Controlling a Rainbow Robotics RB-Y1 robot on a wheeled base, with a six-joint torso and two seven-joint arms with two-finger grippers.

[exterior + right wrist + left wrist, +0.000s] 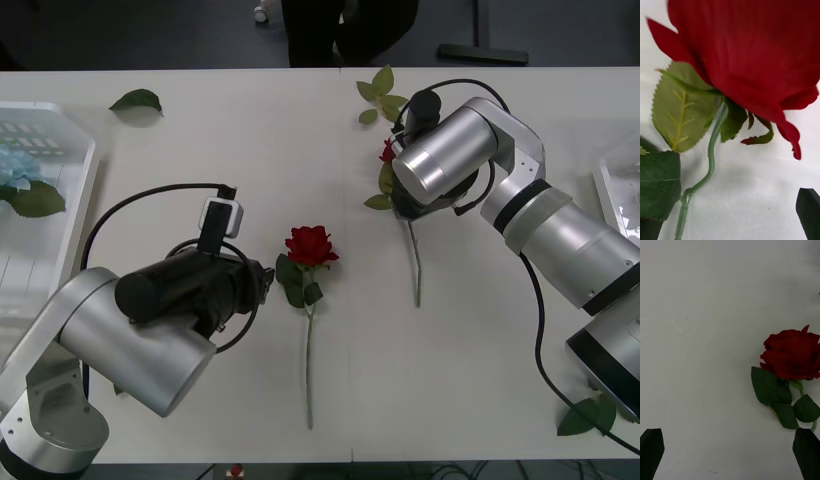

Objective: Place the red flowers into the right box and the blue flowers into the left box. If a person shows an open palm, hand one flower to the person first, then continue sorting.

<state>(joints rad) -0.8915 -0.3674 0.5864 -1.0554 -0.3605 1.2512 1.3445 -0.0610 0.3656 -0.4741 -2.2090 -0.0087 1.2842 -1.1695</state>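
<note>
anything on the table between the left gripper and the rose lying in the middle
No, the stretch is bare white table. The left wrist view shows the open left gripper with the rose ahead.

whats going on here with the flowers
A two-armed robot is sorting flowers on a white table. Its right tool is low over one red rose, not gripping it. The left tool sits open beside another rose. A blue flower lies in the left box.

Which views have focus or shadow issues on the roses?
Right wrist view: red rose is very close, petals soft and cropped, stem sharper. Left wrist view: the other rose is dim, with dark corners. Front view: even light, faint shadows beside that rose.
</note>
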